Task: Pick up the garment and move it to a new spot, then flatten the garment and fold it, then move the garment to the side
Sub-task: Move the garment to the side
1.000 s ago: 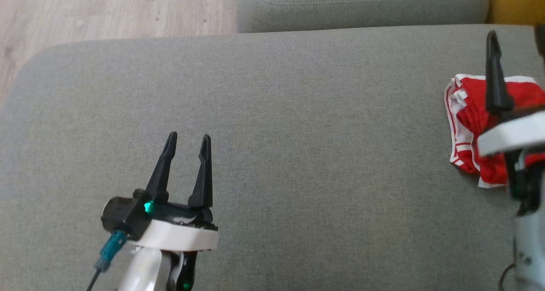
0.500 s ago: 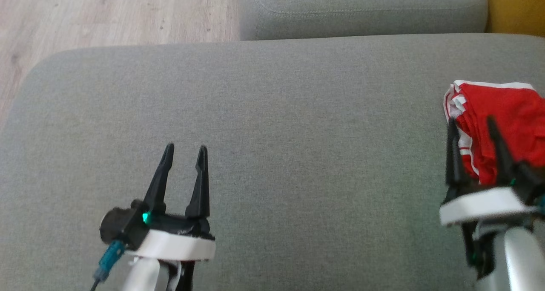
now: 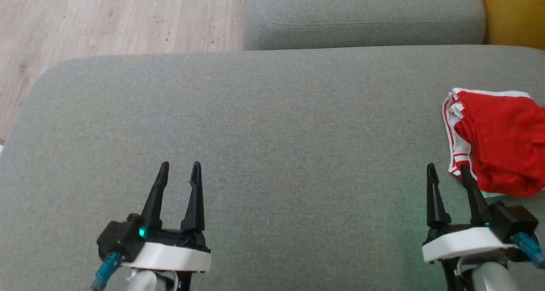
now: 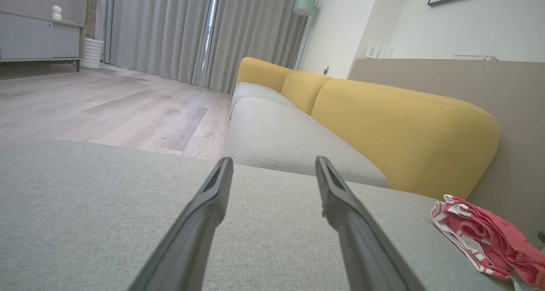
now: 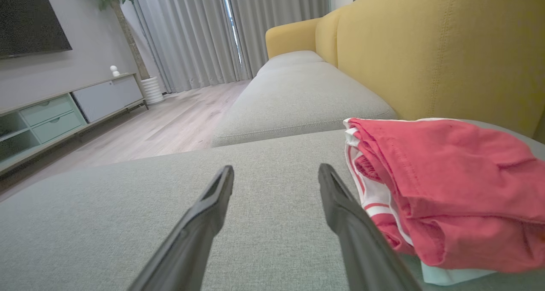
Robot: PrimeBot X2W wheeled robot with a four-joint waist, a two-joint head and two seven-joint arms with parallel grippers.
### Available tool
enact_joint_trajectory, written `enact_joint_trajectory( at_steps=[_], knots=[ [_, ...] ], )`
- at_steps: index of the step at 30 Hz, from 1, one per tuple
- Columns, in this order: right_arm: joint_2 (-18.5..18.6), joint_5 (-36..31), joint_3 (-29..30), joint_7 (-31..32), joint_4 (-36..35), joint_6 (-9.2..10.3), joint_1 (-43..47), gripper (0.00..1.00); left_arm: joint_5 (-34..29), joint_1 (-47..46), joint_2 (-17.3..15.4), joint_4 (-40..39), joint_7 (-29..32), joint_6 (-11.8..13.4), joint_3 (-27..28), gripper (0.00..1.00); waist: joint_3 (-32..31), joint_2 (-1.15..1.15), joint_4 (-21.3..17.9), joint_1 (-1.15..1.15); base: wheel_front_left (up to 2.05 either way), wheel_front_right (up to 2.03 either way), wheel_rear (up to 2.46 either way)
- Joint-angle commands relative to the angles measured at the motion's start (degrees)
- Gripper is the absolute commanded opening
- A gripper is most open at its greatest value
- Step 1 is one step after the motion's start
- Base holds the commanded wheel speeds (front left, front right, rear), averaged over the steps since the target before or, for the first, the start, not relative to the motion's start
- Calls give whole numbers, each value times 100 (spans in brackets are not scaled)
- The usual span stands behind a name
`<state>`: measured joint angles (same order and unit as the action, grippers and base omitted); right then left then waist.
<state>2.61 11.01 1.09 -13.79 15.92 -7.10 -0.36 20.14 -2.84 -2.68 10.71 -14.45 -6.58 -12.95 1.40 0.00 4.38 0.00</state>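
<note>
Garment (image 3: 502,142) in red with white striped trim is seen lying folded in a compact stack on the grey sofa seat (image 3: 272,125), at its far right side in the head view and near the yellow backrest (image 4: 404,133). It is held by nothing.

The right gripper (image 3: 447,167) is placed low over the seat, just beside the garment's near left corner. Its jaws are spread wide and are empty. In the right wrist view the right-hand finger (image 5: 355,227) is seen close along the white-trimmed edge of the cloth; whether the cloth is touched cannot be told.

The left gripper (image 3: 179,166) is set well apart from the garment, over bare cushion towards the left of the seat. Its jaws too are spread wide, with nothing between them. Both pairs of fingers are pointed towards the far edge of the seat.

Beyond that edge a second grey cushion (image 3: 362,14) is seen, with pale wooden floor (image 3: 106,18) to its left. Grey curtains (image 4: 170,27) are shown at the back of the room in the left wrist view.
</note>
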Motion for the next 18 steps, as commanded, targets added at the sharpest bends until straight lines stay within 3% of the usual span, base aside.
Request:
enact_joint_trajectory(
  at_steps=[1, 18],
  knots=[
    [28, -20, -125, -82, -158, -39, -203, 100, 29, -85, -20, -195, -55, -24, 222, 100, 2, 0, 3, 0, 0, 0, 0],
    [27, -70, -101, -119, -229, -39, -305, 100, 135, -34, -20, -275, -55, -68, 333, 100, -14, 0, -23, 0, 0, 0, 0]
  ],
)
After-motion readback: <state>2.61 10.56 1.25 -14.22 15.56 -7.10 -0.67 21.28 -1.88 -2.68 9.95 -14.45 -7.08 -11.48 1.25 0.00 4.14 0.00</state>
